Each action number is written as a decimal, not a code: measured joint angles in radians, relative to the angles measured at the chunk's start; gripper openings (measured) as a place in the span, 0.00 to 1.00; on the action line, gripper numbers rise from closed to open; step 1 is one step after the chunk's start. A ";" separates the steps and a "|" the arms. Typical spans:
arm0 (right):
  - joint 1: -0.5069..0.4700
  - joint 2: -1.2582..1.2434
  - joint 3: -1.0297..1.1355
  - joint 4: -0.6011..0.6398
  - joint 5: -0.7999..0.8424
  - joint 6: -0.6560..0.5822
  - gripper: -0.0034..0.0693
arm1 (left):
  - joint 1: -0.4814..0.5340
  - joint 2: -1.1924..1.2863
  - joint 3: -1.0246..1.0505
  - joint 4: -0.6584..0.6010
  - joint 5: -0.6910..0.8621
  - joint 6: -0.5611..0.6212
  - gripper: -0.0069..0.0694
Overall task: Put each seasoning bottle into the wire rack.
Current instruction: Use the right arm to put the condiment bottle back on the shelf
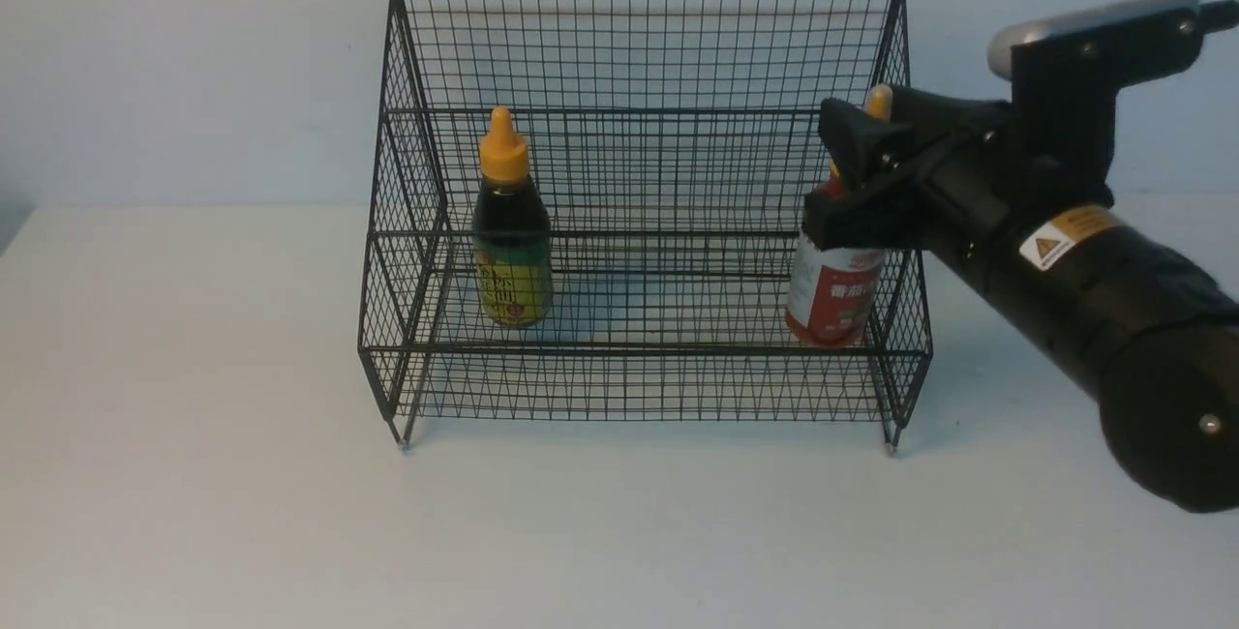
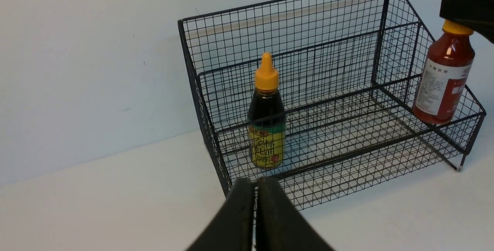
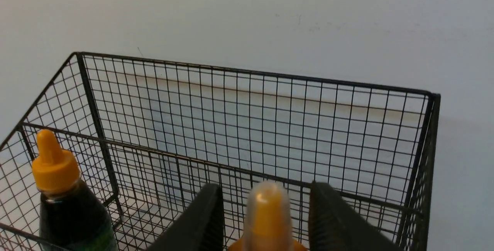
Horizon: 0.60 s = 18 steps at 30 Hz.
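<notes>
The wire rack [image 1: 639,48] stands mid-table. The dark bottle [image 1: 511,242] with the yellow-green label stands upright on the lower tier, left side; it also shows in the left wrist view [image 2: 266,127] and the right wrist view [image 3: 73,216]. The red bottle [image 1: 834,295] is at the lower tier's right end, leaning slightly, its base not yet on the mesh. My right gripper [image 1: 840,179] is shut on its orange cap, with the nozzle [image 3: 266,212] between the fingers. My left gripper [image 2: 254,183] is shut and empty, in front of the rack's left corner, and is out of the front view.
The rack's upper tier [image 1: 639,174] holds nothing. White table [image 1: 194,368] lies all round the rack, with a pale wall [image 1: 194,48] close behind it. My right arm [image 1: 1113,300] reaches in from the right, past the rack's right side.
</notes>
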 joint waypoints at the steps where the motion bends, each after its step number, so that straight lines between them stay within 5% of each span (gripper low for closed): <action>1: 0.000 0.006 0.000 0.000 0.000 0.001 0.42 | 0.000 0.000 0.000 0.000 0.000 0.000 0.08; 18: 0.001 0.141 -0.004 -0.011 0.044 0.059 0.42 | 0.000 0.000 0.000 0.004 0.000 0.000 0.08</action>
